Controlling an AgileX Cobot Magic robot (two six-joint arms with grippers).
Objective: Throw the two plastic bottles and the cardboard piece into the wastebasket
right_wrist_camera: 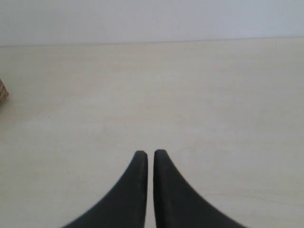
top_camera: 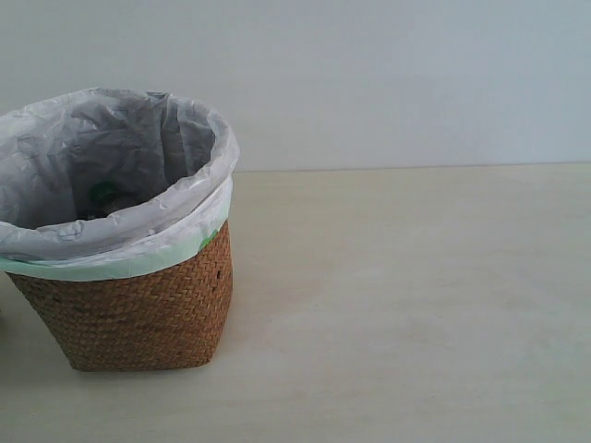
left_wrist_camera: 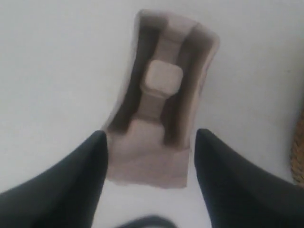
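Observation:
The beige cardboard piece (left_wrist_camera: 161, 95) lies on the pale table, its near end below the black fingers of my left gripper (left_wrist_camera: 150, 133). That gripper is open; its fingers are still above the tray, not yet down around it. My right gripper (right_wrist_camera: 147, 152) is shut with nothing in it, above bare table. The wastebasket (top_camera: 138, 314), brown wicker with a white bag over its rim, stands at the left of the exterior view. A green patch (top_camera: 102, 191) shows inside the bag; no bottle is clearly visible. Neither gripper shows in the exterior view.
A strip of wicker (left_wrist_camera: 299, 152) edges the left wrist view, and a corner of wicker (right_wrist_camera: 3, 92) shows in the right wrist view. The pale wooden table (top_camera: 416, 305) stretches right of the basket to a grey wall.

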